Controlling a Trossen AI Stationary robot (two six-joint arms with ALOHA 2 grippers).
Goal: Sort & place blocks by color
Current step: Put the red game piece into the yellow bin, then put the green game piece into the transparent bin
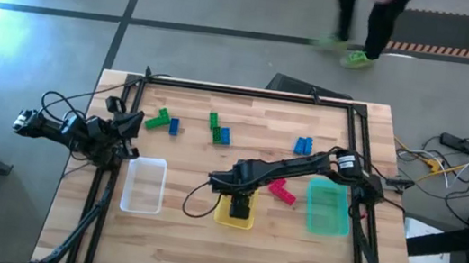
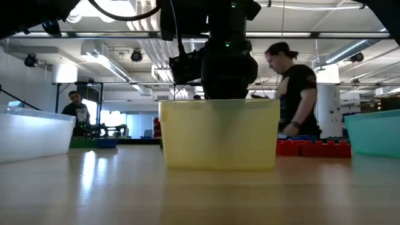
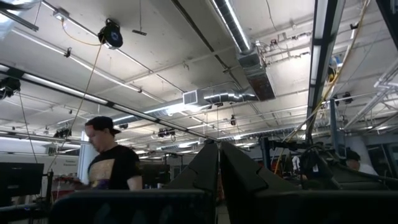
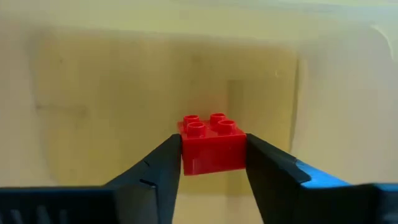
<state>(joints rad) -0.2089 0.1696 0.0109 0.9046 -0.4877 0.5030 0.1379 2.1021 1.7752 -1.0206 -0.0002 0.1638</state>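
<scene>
Left gripper [image 1: 131, 122] parked over the board's left side, by the frame rail; its wrist view shows the fingers [image 3: 205, 168] together, holding nothing.

Clear tray [image 1: 144, 184], lower left of centre: looks empty. Green and blue blocks [image 1: 163, 122] loose above it, another green/blue cluster [image 1: 218, 129] at upper centre, blue pair [image 1: 303, 145] to the right.

Right gripper [image 4: 212, 163] is down inside the yellow tray [image 1: 234, 215], lower centre, clamped on a red block [image 4: 212, 144] just above the tray floor [image 4: 124, 81]. Nothing else visible in that tray.

Risks:
- Block sits near the fingertips; shallow grip, could twist or tumble on release.
- Fingers close to the tray wall, so lifting out could drag the light tray.

More red blocks [image 1: 281, 190] lie between the yellow and teal tray [image 1: 327, 209], lower right; the teal tray looks empty.
</scene>
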